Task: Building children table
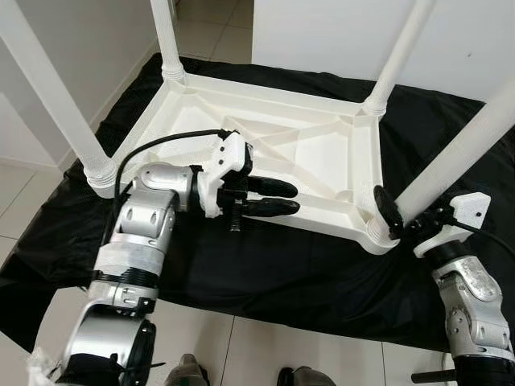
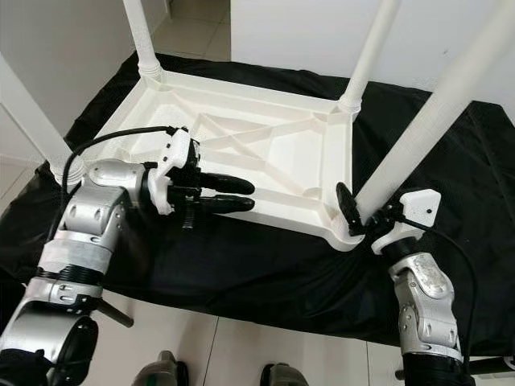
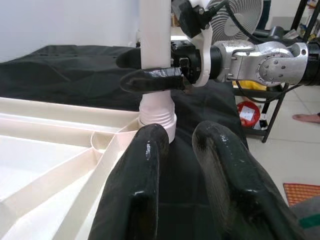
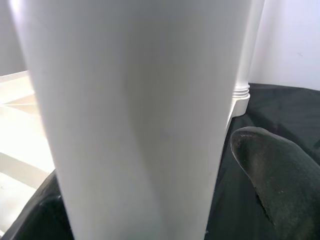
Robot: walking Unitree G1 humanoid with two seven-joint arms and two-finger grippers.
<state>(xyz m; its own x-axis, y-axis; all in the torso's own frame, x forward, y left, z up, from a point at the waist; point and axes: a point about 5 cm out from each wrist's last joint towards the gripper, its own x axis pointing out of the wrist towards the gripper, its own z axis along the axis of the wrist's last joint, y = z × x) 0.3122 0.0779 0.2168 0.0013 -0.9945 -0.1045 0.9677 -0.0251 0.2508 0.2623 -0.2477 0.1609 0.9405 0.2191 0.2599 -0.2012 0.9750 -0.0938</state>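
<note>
The children's table (image 1: 265, 153) lies upside down on a black cloth (image 1: 265, 265) spread over a raised work table, its four white legs standing up from the corners. The left tool (image 1: 269, 199) hovers just above the near rim of the tabletop, its two black fingers (image 3: 145, 175) pointing towards the right tool, nearly together with only a narrow gap and nothing between them. Beyond its tips, in the left wrist view, the near right leg (image 1: 451, 165) rises from its threaded socket (image 3: 157, 117).

The right tool (image 1: 394, 217) is open around that leg just above the socket, one finger (image 3: 150, 80) reaching across the front of the post; in the right wrist view the leg stands between the fingers, with a gap to the right one.

The step in hand looks like seating or tightening this last leg, the other three appearing already fitted. The next move probably calls for the right tool to turn the leg down while the left tool braces the rim so the frame does not slide on the cloth
</note>
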